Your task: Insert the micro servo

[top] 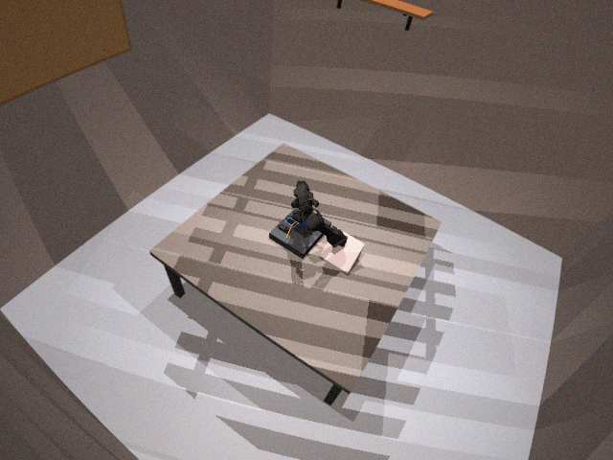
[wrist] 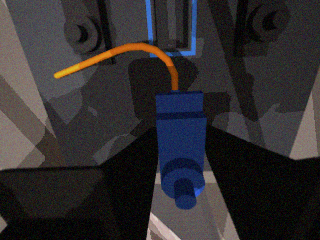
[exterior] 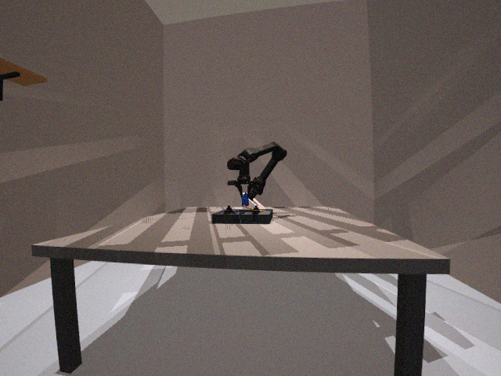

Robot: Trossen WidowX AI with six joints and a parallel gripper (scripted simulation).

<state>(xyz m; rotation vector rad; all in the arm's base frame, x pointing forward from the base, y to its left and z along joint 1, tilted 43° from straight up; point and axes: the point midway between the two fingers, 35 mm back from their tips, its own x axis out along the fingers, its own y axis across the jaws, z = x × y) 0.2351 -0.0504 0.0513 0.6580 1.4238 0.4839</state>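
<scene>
My gripper (wrist: pixel 179 132) (exterior: pixel 244 197) is shut on the blue micro servo (wrist: pixel 180 137) (exterior: pixel 244 200). The servo's round output shaft points toward the wrist camera. Its orange cable (wrist: pixel 127 51) curves away to the left over the deck. The servo hangs a little above the dark robot deck (exterior: pixel 226 218) (top: pixel 304 245) (wrist: pixel 100 110). The empty pocket, outlined in blue (wrist: pixel 148 30), lies just ahead of the servo at the top of the wrist view. The pocket's notch cannot be made out.
Two dark round fittings (wrist: pixel 80 32) (wrist: pixel 270 20) stand on the deck left and right of the pocket. A pale mat (top: pixel 349 255) lies beside the deck under the arm's base. The deck sits mid-table (exterior: pixel 323 251).
</scene>
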